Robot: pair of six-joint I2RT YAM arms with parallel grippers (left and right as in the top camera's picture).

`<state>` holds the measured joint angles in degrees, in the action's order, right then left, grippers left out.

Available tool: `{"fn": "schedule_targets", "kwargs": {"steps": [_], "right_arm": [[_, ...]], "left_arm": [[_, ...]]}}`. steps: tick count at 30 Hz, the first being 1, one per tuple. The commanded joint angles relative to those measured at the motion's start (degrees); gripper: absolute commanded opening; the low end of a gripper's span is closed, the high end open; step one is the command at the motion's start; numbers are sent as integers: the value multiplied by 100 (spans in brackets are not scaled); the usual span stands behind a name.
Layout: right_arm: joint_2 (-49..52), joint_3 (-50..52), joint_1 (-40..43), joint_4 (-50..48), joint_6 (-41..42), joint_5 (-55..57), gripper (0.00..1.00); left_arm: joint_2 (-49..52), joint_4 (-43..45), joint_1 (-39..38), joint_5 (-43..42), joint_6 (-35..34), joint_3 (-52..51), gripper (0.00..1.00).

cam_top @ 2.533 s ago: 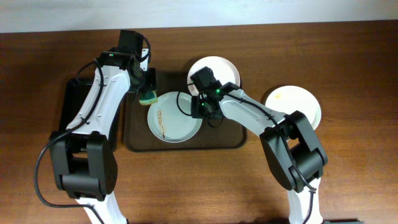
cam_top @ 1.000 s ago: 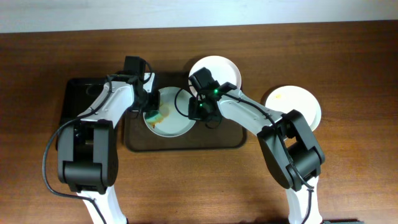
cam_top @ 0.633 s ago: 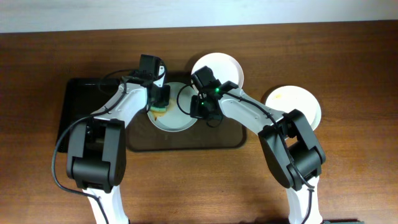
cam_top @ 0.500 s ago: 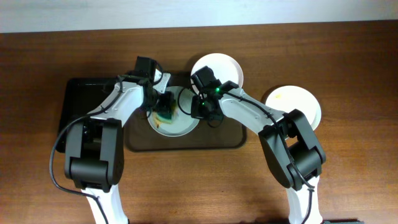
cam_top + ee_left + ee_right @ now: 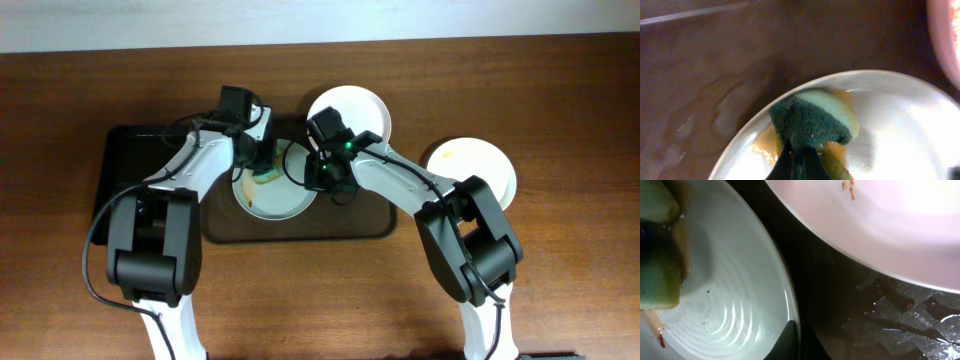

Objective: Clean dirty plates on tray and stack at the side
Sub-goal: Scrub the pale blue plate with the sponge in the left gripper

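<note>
Three plates in view: pale plate [image 5: 275,200] on tray [image 5: 370,228], white plate [image 5: 352,108] at tray's far edge, third plate [image 5: 480,165] on table, off to right. Scrubbing step in hand. Your left gripper [image 5: 262,172] clamps sponge [image 5: 812,120] onto brown smear [image 5: 765,147]; right gripper [image 5: 322,178] pinches pale plate's rim, steadying it. Next move: wipe until smear is gone. Earlier, sponge sat at pale plate's left rim, with dirt one thin line.

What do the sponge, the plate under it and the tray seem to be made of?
The sponge looks like soft pale-green foam with a coarse dark-green scouring face. The plate is probably glazed ceramic or melamine: glossy, with reflections and concentric rings. The tray is dark brown, likely plastic, smooth with a wet sheen.
</note>
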<state>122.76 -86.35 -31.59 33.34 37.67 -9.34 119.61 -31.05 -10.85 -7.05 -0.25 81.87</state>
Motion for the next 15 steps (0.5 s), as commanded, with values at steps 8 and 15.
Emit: {"fn": "schedule_targets", "kwargs": {"steps": [8, 15], "right_arm": [[74, 2, -24, 74, -81, 50, 4], [74, 2, -26, 74, -81, 48, 4]], "left_arm": [[136, -2168, 111, 1989, -575, 28, 1], [136, -2385, 111, -1458, 914, 79, 1]]}}
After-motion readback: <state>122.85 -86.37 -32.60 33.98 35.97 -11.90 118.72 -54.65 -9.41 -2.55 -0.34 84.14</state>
